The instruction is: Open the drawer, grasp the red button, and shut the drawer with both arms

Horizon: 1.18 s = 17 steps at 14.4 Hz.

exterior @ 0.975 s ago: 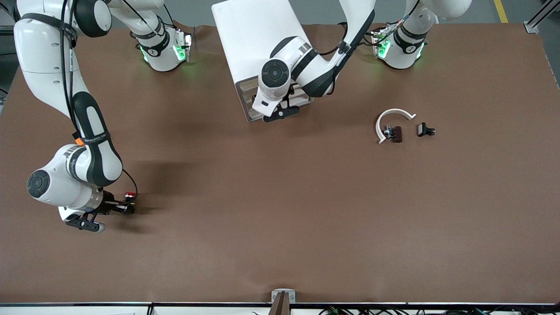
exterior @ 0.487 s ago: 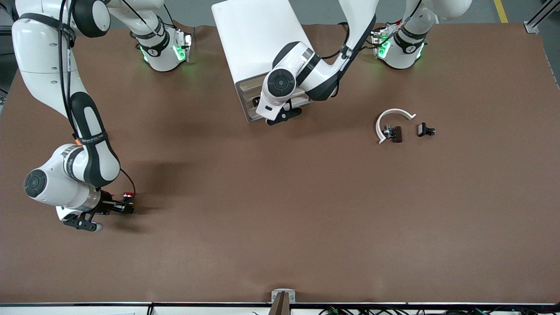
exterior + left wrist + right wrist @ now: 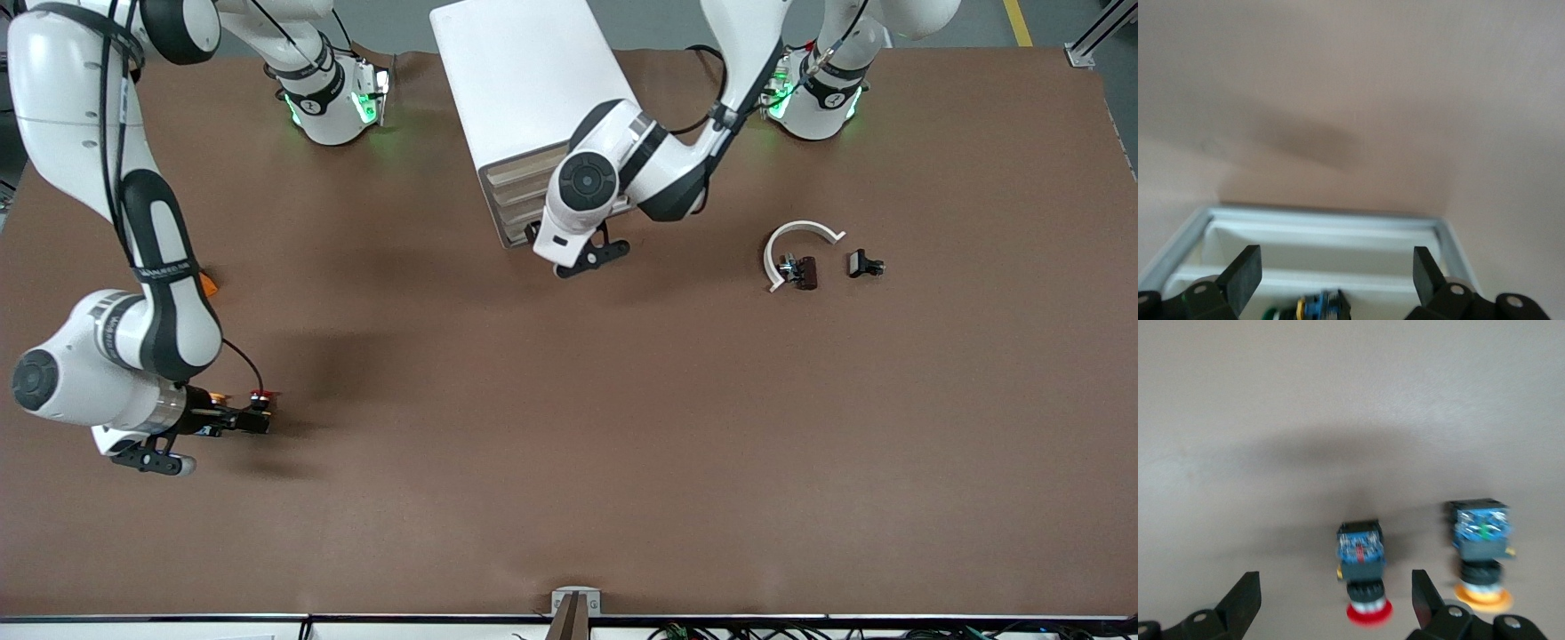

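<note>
The red-capped button (image 3: 1363, 568) lies on its side on the brown table; in the front view (image 3: 260, 397) it is near the right arm's end. My right gripper (image 3: 1336, 603) is open, with the red cap well below its fingertips and apart from both; it also shows in the front view (image 3: 242, 419). My left gripper (image 3: 1336, 280) is open over a white drawer tray (image 3: 1325, 218) that holds a button with a blue body (image 3: 1323, 305). In the front view the left hand (image 3: 569, 240) is in front of the white cabinet (image 3: 524, 89) and hides that drawer.
An orange-yellow-capped button (image 3: 1478, 543) lies beside the red one. An orange cube (image 3: 207, 284) shows by the right forearm. A white curved piece (image 3: 796, 242) and two small dark parts (image 3: 805, 271) (image 3: 864, 264) lie toward the left arm's end.
My left hand has moved away from the cabinet front toward the front camera. My right hand has risen straight up a little; the red button stays put.
</note>
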Each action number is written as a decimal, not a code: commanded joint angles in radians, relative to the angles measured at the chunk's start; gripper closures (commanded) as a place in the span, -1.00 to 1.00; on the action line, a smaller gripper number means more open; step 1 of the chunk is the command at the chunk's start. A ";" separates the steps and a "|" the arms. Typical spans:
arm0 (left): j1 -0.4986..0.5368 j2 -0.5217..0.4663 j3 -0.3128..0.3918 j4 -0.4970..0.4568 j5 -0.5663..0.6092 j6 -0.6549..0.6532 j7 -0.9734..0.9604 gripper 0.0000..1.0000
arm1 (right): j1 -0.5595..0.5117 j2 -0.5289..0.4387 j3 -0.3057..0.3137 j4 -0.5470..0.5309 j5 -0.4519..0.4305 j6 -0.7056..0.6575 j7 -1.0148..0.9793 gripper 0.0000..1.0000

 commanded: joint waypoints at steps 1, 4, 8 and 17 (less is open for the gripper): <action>0.082 -0.006 -0.003 0.053 0.040 -0.010 0.026 -1.00 | -0.009 -0.100 0.007 0.018 -0.129 -0.119 -0.002 -1.00; 0.168 -0.066 -0.003 0.047 0.055 -0.025 0.127 -1.00 | -0.014 -0.201 0.009 0.019 -0.198 -0.233 -0.020 -1.00; 0.313 -0.183 -0.003 0.038 0.075 -0.140 0.257 -1.00 | -0.038 -0.376 0.007 0.009 -0.198 -0.443 -0.049 -1.00; 0.596 -0.407 -0.005 0.029 0.236 -0.309 0.322 -1.00 | -0.057 -0.547 0.010 -0.061 -0.198 -0.491 -0.057 -1.00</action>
